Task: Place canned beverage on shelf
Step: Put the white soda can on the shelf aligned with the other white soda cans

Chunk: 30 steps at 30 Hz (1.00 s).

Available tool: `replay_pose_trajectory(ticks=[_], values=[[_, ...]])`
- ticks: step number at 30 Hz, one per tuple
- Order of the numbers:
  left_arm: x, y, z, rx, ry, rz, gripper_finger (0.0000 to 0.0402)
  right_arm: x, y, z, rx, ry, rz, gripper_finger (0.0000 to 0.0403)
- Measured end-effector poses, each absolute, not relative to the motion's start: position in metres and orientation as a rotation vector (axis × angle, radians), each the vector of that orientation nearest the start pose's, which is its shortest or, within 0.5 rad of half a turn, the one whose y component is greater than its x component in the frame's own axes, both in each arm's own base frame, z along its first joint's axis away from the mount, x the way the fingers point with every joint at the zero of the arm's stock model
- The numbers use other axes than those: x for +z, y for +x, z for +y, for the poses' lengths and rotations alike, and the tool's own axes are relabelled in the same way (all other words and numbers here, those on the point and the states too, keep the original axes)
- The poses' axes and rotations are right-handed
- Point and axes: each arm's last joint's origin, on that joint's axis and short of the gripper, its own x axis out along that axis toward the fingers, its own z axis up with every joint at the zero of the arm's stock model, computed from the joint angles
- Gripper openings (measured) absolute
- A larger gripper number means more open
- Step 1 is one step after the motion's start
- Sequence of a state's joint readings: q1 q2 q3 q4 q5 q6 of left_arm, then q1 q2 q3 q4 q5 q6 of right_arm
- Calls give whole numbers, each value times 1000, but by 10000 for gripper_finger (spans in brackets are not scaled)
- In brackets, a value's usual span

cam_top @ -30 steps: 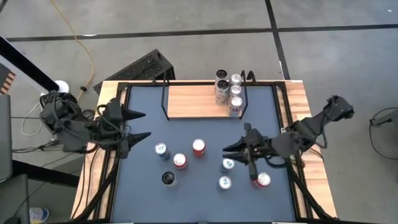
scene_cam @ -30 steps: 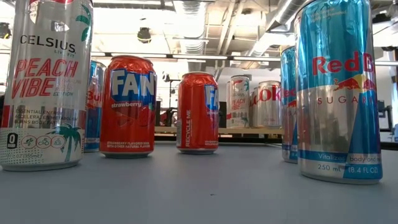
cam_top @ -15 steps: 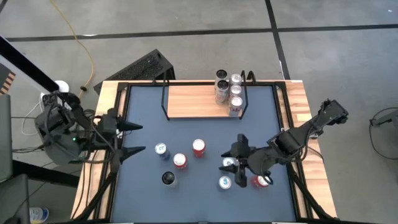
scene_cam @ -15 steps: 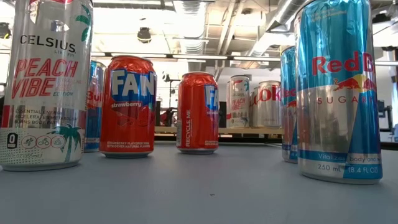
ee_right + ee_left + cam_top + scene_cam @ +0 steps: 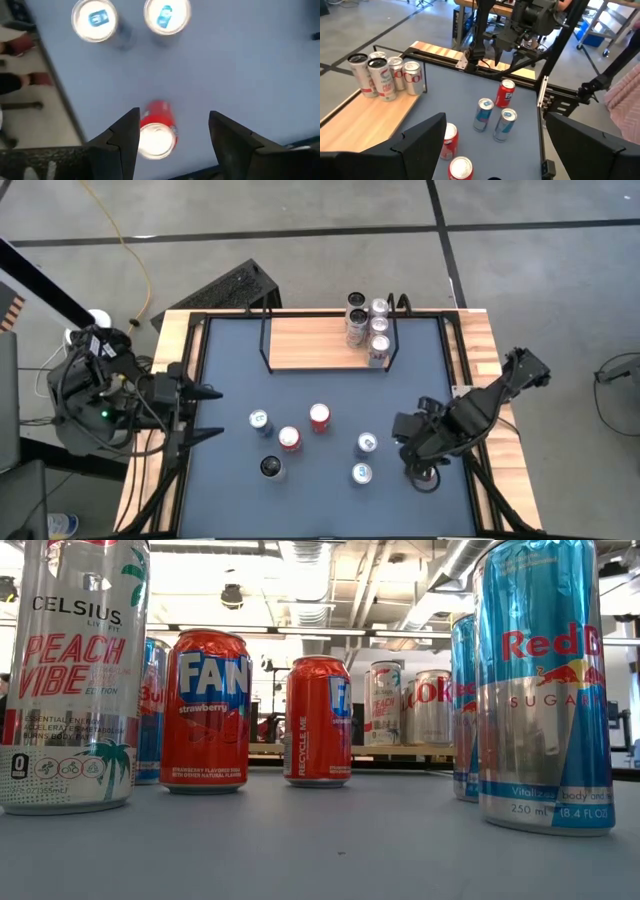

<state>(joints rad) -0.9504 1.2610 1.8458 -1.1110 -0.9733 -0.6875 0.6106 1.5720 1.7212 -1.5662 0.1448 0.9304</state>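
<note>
The shelf (image 5: 318,342), a light-wood board with a black wire frame, stands at the table's far middle; several cans (image 5: 366,326) are on its right end. More cans stand upright on the dark table top. One of them, a red can (image 5: 157,134), stands near the right edge. My right gripper (image 5: 172,140) points down just above it, open, one finger on either side of its top. In the high view that gripper (image 5: 424,465) hides the can. My left gripper (image 5: 214,412) waits open over the table's left edge.
Two blue cans (image 5: 366,443) (image 5: 361,473) stand just left of my right gripper. Two red cans (image 5: 319,417) (image 5: 290,439), a blue one (image 5: 260,420) and a dark one (image 5: 271,468) cluster mid-table. The shelf's left and middle board is bare.
My right gripper has tipped from nearly level to pointing down. It has moved toward the table's right and near edges and sunk over the red can. My left gripper has swung toward the near edge along the table's left side. No can has moved.
</note>
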Motion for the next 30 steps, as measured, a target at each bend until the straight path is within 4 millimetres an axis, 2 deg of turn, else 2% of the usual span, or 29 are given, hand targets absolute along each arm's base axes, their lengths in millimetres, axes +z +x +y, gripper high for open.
replay_pose_trajectory(ticks=[5,9,15,18,23,26,30], values=[[496,125,-135,127,-275,285,332,370,237,160,-100,288,1307,220],[493,124,-134,129,-308,311,332,366,269,158,-31,259,1234,220],[488,123,-139,35,-343,421,332,360,323,151,49,141,1202,219],[480,126,-144,15,-348,502,332,366,338,147,84,138,1192,219],[463,133,-157,57,-353,640,332,391,341,140,115,179,1135,219],[446,142,-171,105,-285,739,332,403,336,138,123,186,1100,219],[427,155,-190,140,-217,831,332,415,323,135,108,189,1135,219]])
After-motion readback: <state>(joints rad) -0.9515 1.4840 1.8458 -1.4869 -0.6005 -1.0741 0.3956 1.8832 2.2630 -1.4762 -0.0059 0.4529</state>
